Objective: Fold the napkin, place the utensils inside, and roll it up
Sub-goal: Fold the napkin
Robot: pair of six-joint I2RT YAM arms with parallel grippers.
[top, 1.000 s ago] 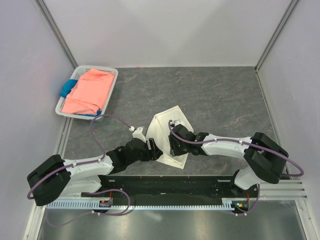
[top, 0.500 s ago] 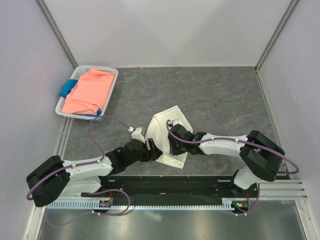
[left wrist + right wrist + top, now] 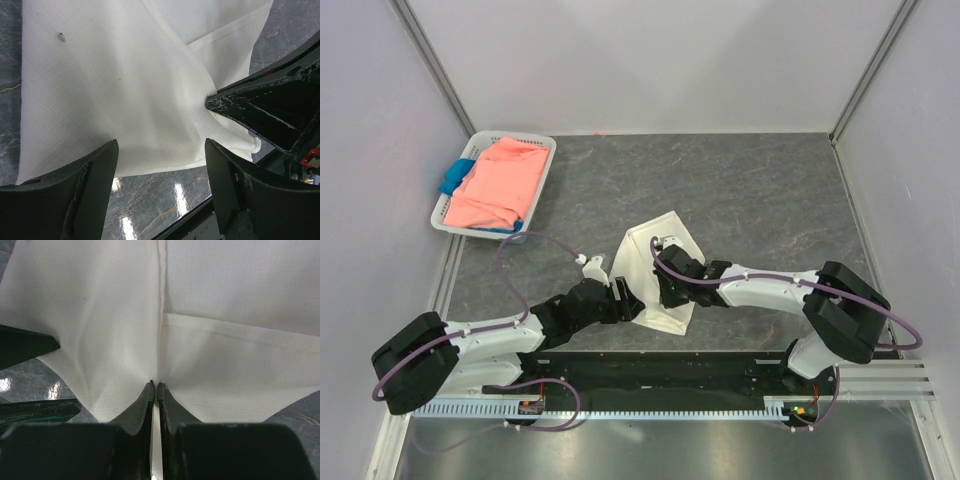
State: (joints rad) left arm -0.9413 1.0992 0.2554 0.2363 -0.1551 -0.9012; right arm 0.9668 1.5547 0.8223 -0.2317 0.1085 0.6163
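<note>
Off-white cloth, the napkin, lies on the dark stone-look tabletop, close to the middle of the near edge. It is folded over on itself, with seams crossing and one flap on top of another, so the folding looks partly done. It is not rolled up yet. No spoon can be seen in any view; it may be under the cloth, but that cannot be told. Putting it in and rolling seem to be left to do. The right gripper is clenched tight and pinches a little ridge of the napkin between its tips. The left gripper is released, with its fingers spread wide over the near-left side of the cloth; whether they touch it cannot be told. The two grippers are very near each other, so there is little room between them. The napkin's near corner sits close to the near edge, which leaves little space that way. There is lots of bare tabletop toward the far edge and the right edge. A white basket with a pink cloth and a blue cloth sits in the far-left corner, well apart.
</note>
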